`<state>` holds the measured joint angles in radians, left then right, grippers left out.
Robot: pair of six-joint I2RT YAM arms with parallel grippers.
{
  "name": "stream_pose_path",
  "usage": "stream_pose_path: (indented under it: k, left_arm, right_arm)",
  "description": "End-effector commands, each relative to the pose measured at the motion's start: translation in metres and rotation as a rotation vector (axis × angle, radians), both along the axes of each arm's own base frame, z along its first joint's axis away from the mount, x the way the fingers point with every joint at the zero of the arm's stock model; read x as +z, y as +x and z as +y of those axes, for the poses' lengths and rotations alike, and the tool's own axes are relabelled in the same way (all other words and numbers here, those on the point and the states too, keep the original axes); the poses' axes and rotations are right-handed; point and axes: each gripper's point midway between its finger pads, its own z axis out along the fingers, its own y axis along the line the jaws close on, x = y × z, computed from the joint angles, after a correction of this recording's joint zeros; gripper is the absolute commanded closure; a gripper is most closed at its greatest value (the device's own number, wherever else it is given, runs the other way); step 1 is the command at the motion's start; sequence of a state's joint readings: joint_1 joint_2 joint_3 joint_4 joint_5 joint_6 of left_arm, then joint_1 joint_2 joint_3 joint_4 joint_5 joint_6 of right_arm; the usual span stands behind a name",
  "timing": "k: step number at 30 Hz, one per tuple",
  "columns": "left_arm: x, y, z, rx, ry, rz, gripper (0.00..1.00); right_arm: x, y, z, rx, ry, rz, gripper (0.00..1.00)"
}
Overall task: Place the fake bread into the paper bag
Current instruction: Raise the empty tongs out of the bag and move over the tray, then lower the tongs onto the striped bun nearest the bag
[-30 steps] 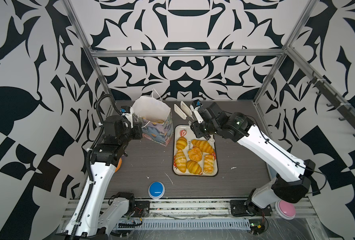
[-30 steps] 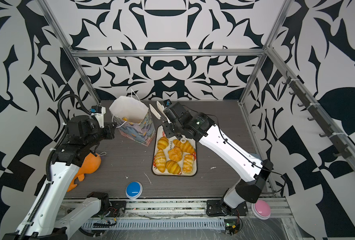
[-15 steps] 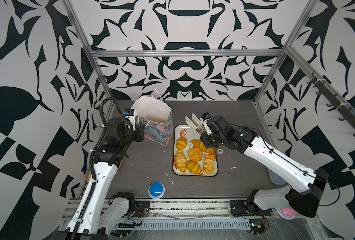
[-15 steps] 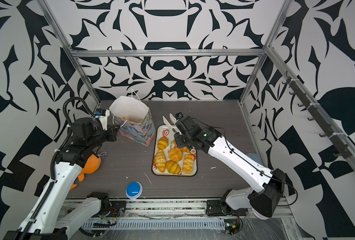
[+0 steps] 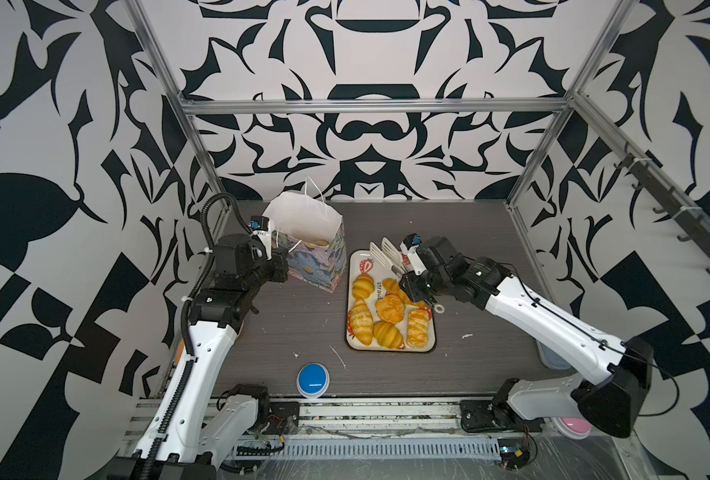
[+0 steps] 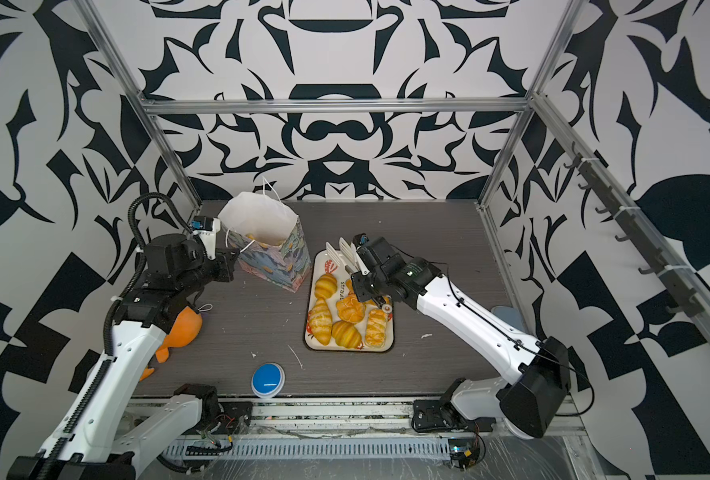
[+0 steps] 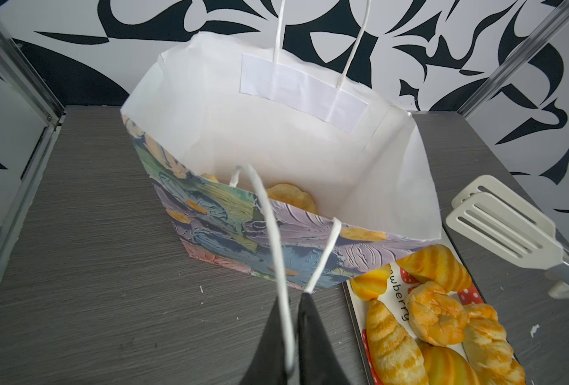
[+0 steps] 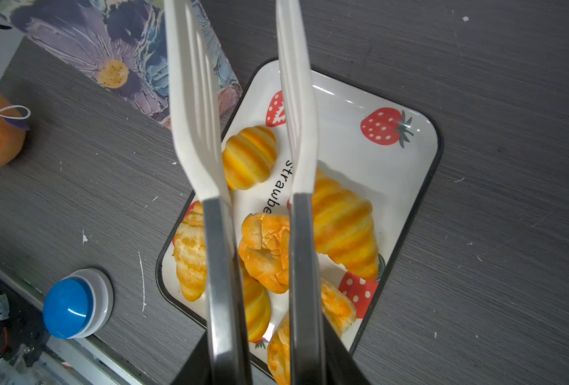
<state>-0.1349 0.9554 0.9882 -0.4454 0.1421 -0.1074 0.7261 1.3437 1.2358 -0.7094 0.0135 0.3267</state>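
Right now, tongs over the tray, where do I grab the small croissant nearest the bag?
Across the ridged middle, from above: the small croissant lies flat, its ends narrow, and the tongs' blades line up on either side.

A strawberry-print tray (image 5: 364,266) lies mid-table under white slotted tongs (image 7: 506,226); a blue button (image 5: 313,377) and orange plush toy (image 6: 185,328) sit apart.

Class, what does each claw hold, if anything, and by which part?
Left claw: the bag's cord handle. Right claw: the tongs, by their metal arms.
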Motion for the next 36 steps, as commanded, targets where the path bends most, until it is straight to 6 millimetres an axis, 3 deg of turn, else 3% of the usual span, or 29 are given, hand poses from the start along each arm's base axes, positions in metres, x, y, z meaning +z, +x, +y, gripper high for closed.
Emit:
stream_pose_path:
  k: [1,6,20,27,36]
  left_arm:
    - [0.014,0.004,-0.001,-0.002,-0.013,-0.036,0.88]
    - [0.023,0.001,0.001,0.014,-0.022,-0.045,0.98]
    - [0.026,-0.008,0.009,0.057,-0.020,-0.033,1.00]
    - [0.024,-0.012,0.013,0.079,0.001,-0.035,1.00]
    - [0.022,-0.010,0.011,0.076,0.003,-0.021,1.00]
  right_arm:
    - [0.002,0.008,0.016,0.001,0.064,-0.005,0.59]
    - [-0.004,0.007,0.017,-0.024,0.078,0.019,0.60]
    - [0.000,-0.009,0.009,-0.075,0.088,0.041,0.59]
    - [0.004,-0.009,0.020,-0.069,0.081,0.036,0.59]
    - [-0.021,-0.011,0.033,-0.047,0.022,0.083,0.58]
